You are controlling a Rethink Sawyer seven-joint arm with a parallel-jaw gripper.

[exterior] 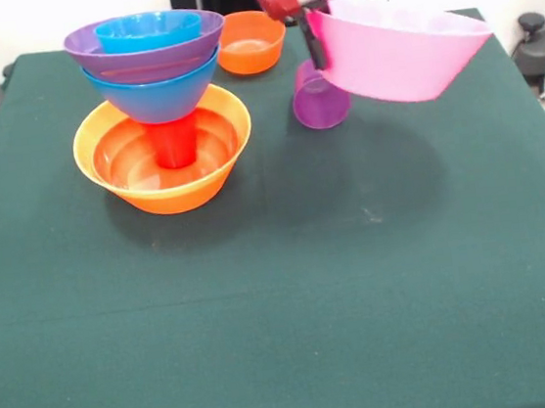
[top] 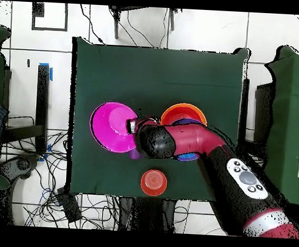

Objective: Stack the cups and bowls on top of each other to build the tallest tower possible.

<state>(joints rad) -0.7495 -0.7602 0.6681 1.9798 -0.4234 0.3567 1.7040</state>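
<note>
The tower stands at the left of the front view. Its base is the large orange bowl (exterior: 167,182), with a red-orange bowl (exterior: 125,162) nested inside. An upside-down red cup (exterior: 175,142) carries the large blue bowl (exterior: 154,94), the purple bowl (exterior: 142,49) and a small blue bowl (exterior: 147,29). My gripper (exterior: 314,50) is shut on the rim of the large pink bowl (exterior: 398,52), holding it tilted above the table, right of the tower. The purple cup (exterior: 321,98) lies on its side on the table just below it. In the overhead view the gripper (top: 134,126) holds the pink bowl (top: 113,126). The light blue cup is not in view.
A small orange bowl (exterior: 250,41) sits near the table's far edge, behind the tower; it also shows in the overhead view (top: 154,183). There my arm (top: 194,142) covers most of the tower, leaving only its orange rim (top: 184,108) and bits of the purple and blue bowls showing. Cables lie on the floor around the table.
</note>
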